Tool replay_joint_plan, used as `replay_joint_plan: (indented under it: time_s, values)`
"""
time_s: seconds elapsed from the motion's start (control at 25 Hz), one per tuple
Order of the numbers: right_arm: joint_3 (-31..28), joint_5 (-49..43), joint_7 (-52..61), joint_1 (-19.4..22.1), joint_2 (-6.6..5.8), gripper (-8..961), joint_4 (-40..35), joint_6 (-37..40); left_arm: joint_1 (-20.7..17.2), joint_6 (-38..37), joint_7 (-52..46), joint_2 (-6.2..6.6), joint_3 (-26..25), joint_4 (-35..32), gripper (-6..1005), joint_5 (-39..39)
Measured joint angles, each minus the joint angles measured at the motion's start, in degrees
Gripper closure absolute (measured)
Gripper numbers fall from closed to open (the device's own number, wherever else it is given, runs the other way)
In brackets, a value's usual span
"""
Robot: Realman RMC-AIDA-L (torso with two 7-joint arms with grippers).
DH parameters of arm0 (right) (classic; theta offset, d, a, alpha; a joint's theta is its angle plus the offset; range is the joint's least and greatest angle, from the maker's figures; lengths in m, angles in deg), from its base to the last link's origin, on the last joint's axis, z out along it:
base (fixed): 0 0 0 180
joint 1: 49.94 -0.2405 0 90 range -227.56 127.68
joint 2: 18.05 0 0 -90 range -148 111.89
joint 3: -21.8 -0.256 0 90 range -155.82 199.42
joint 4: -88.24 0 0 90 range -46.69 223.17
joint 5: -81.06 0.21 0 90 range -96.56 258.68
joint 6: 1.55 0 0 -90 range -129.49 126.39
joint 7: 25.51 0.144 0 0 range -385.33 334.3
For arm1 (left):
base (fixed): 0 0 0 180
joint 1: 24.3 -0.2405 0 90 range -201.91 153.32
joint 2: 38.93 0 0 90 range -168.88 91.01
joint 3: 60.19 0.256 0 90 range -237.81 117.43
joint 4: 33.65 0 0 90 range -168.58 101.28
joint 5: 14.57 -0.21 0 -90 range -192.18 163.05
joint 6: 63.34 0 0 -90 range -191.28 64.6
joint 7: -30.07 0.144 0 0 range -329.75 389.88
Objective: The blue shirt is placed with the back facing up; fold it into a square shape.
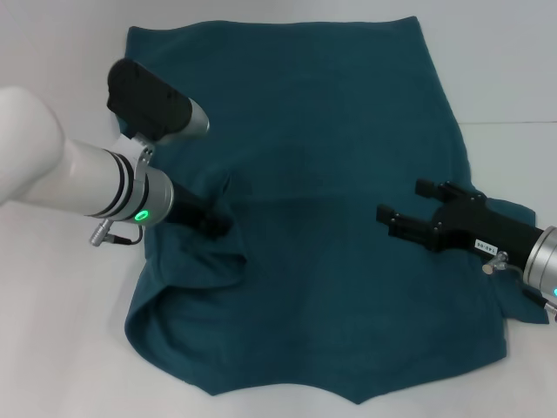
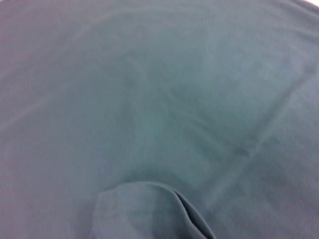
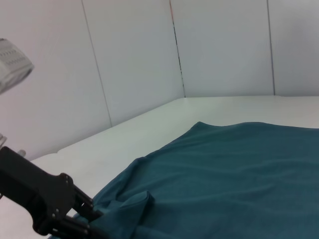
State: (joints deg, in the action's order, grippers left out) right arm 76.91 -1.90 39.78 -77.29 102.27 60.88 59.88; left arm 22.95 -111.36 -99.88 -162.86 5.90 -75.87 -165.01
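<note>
The shirt (image 1: 322,174) lies spread across the white tabletop (image 1: 52,348), plain side up, much wider than either hand. Its left edge is folded inward, making a raised flap of doubled cloth with a deep crease. The left hand (image 1: 213,218) sits right at that flap, low on the shirt's left side — its fingers are buried in the fold, clamped on the cloth as far as the right wrist view shows. The left wrist view is filled with fabric, a rounded fold near the lens. The right hand (image 1: 402,205) hovers over the shirt's right half, pointing toward the middle, its two fingers apart and holding nothing. A bit of sleeve (image 1: 522,213) pokes out behind the right arm.
</note>
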Motion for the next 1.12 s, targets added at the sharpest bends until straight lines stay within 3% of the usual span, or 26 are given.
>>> replay_joint_plan:
  time_s: [0.12, 0.56, 0.88, 1.12]
  values:
    - [0.00, 0.03, 0.00, 0.02, 0.00, 12, 0.02, -0.01, -0.57, -0.12, 0.17, 0.00, 0.00, -1.24, 637, 0.54]
    - [0.00, 0.18, 0.00, 0.03, 0.00, 11, 0.03, 0.01, -0.29, -0.78, 1.46, -0.14, 0.73, -1.42, 847, 4.11]
    - [0.00, 0.18, 0.00, 0.30, 0.00, 12, 0.04, 0.32, 0.09, -1.90, 3.09, -0.17, 0.98, -1.21, 877, 8.63]
    - [0.00, 0.18, 0.00, 0.76, 0.00, 13, 0.11, 0.55, 0.46, -2.10, 3.82, -0.31, 5.11, -1.43, 892, 12.16]
